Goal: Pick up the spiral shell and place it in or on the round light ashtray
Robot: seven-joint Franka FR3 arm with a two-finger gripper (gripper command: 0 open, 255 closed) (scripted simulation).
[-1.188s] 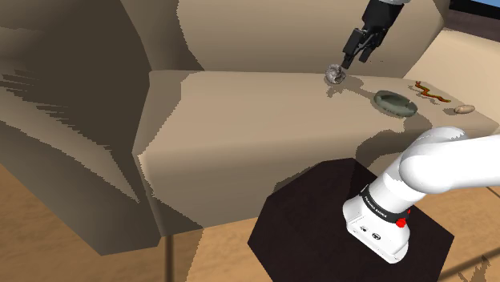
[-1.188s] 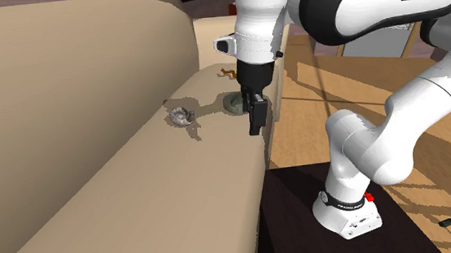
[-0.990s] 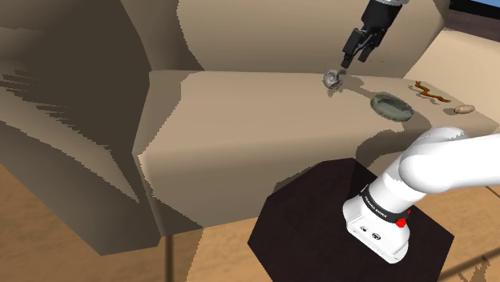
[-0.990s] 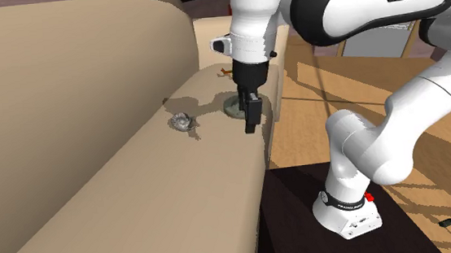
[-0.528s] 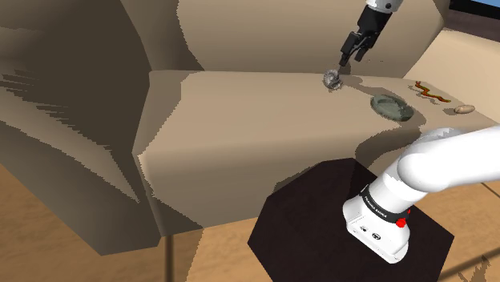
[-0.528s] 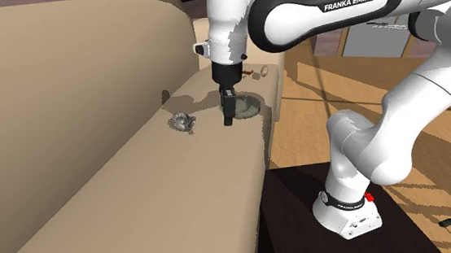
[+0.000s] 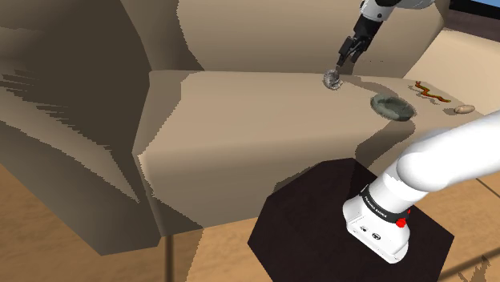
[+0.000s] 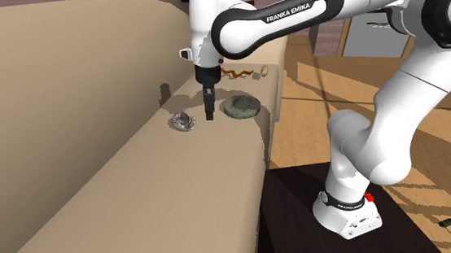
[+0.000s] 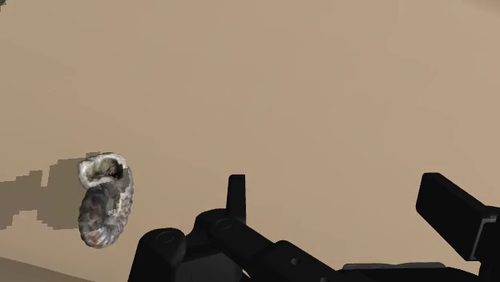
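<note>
Spiral shell, mottled grey-white, is seen lying on the tan sofa seat. It is placed toward the seat's far end, nearer the backrest than the front edge. It is not held and nothing is touching it.

The tool is seen low over the seat just beside the shell, on the ashtray side. Its fingers are spread, with bare cushion between them. The shell is left outside the gap, off to one side of the nearer finger.

The round ashtray, drawn grey-green, is set near the shell and close to the seat's front edge. It is apart from both shell and tool.

Open cushion is found between shell and ashtray and along the whole near stretch of the seat.

Further toward the seat's far end, a brown squiggly item and a small tan oval item are noted, well apart from the shell.

The backrest rises right behind the shell, so room on that side is tight. The dark stand is placed on the floor off the seat's front edge.
</note>
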